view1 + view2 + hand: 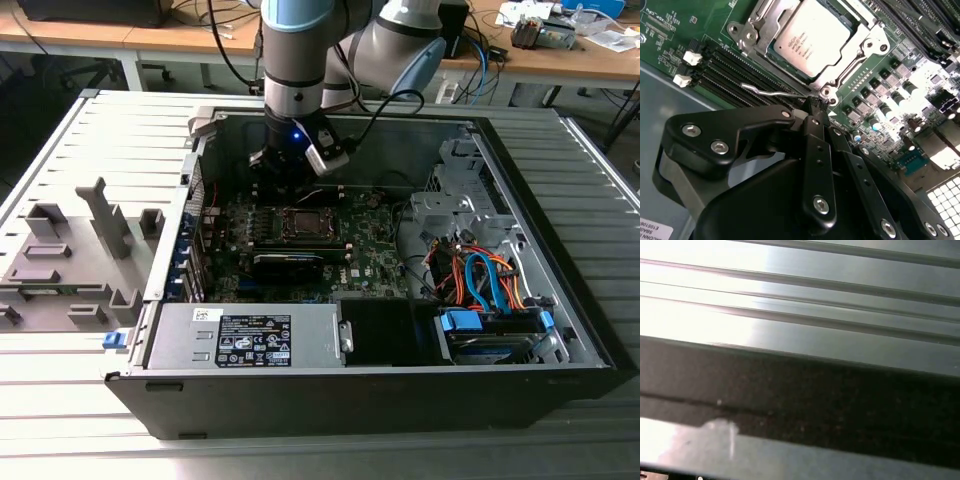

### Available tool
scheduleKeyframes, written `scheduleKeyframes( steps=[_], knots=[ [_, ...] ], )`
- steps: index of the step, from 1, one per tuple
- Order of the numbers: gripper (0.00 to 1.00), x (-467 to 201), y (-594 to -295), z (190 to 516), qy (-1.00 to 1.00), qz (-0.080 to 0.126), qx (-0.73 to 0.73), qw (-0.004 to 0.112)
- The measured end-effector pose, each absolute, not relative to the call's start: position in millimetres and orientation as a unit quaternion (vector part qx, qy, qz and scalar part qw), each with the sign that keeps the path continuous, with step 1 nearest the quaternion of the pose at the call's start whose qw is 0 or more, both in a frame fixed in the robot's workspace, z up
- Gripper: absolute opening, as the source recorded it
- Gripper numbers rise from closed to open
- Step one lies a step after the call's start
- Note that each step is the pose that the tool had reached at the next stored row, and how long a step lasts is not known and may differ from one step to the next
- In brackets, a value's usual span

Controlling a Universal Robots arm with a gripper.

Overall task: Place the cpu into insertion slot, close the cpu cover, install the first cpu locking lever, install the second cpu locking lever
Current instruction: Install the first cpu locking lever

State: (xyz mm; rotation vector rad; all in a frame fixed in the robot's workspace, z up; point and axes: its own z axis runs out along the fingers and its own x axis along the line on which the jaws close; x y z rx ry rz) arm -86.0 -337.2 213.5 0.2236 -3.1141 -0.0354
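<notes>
Gripper (812, 107) up close, fingers pinched together at a thin wire lever (771, 92), whether gripping it I can't tell. Just beyond the tips, the cpu (812, 36) sits in the slot (866, 49), cover (771, 26) down around it.

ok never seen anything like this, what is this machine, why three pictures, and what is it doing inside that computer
The machine is a robot arm with a gripper at its tip, reaching into an open computer case that lies on a ribbed metal table. The exterior view comes from a camera standing off the arm and takes in the whole scene. The two wrist views come from cameras riding on the arm itself.

In the second wrist view you look past the black gripper at the green motherboard. The cpu already sits in the insertion slot, with the cpu cover closed around it. The fingers are pressed together, their tips at a thin wire locking lever beside the socket.

The first wrist view faces ribbed metal, blurred.
</notes>
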Motion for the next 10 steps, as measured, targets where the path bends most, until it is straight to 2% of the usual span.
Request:
scheduleKeyframes(
  steps=[5, 10],
  knots=[
    [0.11, -85.7, -336.1, 213.1, -0.998, -0.001, 0.061, 0.010],
    [0.11, -83.9, -336.1, 212.2, -0.999, 0.001, 0.050, 0.010]
  ],
)
